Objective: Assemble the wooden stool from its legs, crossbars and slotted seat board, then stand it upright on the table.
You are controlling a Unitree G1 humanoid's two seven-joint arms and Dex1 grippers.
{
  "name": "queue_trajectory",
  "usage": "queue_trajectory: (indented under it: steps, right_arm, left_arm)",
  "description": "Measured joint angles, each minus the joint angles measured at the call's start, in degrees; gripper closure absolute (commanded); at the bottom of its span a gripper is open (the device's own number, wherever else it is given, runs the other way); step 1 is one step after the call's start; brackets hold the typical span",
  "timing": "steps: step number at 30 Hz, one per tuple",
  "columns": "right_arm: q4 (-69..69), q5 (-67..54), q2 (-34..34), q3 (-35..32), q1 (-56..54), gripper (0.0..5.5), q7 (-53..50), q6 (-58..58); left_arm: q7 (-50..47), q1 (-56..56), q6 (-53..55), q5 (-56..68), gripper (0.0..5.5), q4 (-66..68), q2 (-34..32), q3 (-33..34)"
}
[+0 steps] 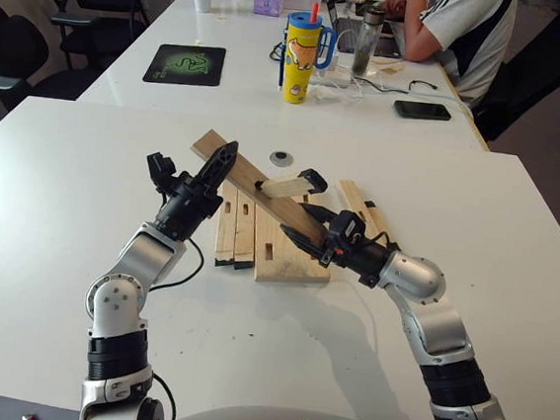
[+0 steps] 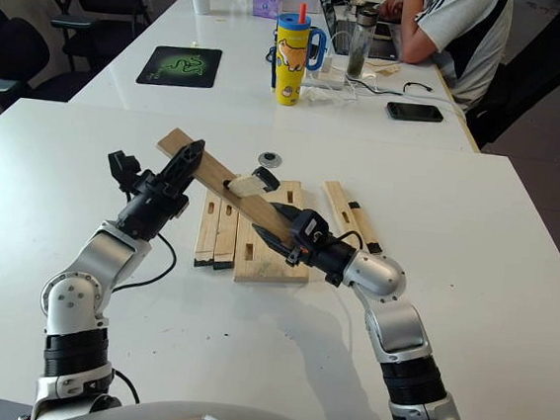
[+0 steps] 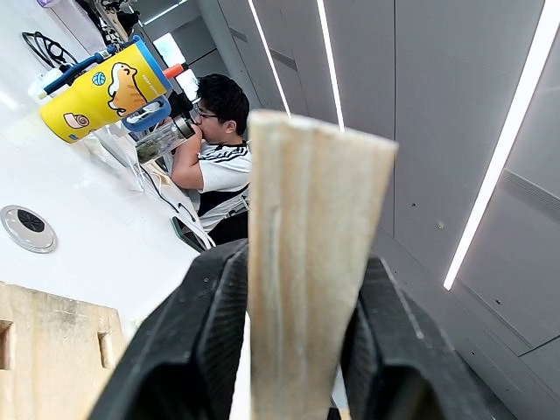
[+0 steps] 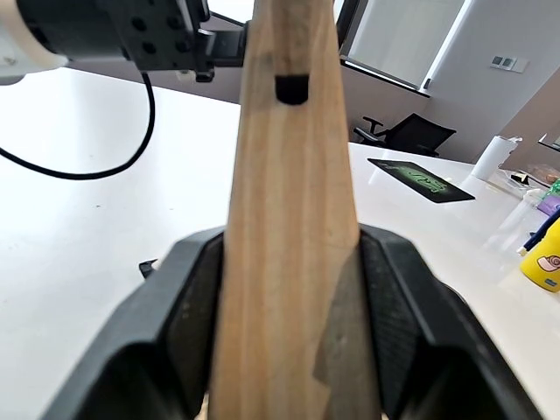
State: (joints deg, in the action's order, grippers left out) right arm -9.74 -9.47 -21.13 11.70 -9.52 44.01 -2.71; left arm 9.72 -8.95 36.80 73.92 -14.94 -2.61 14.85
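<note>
The left gripper [image 1: 225,158] and the right gripper [image 1: 293,229] each clamped one end of a long, flat, pale-grained wooden leg [image 1: 256,185], which was held slanted above the slotted seat board [image 1: 277,259]. The board lay flat on the smooth white table [image 1: 65,179].

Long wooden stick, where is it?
In the left eye view, the stick slants mid-table, held by the left gripper and right gripper, above the flat boards.

Plank [image 1: 253,181] crosses above seat board [image 1: 283,257] (sticks [image 1: 358,207] right).
</note>
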Motion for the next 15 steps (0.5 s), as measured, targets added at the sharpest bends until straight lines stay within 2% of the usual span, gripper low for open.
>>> queue_trajectory:
  steps: [9,10,15]
  right_arm:
    - [0.4,0.1,-0.1,0.2,0.0,3.45,0.0,-0.8]
    - [0.4,0.1,-0.1,0.3,0.0,3.08,0.0,-0.8]
    - [0.2,-0.1,-0.6,0.3,0.0,2.45,0.6,-1.1]
  left_arm:
    - [-0.4,0.0,0.0,-1.0,4.42,0.6,-0.2,-0.1]
    - [-0.5,0.0,0.0,-1.0,4.42,0.6,-0.2,-0.1]
    - [-1.0,0.0,-0.6,-1.6,4.46,1.1,-0.3,0.6]
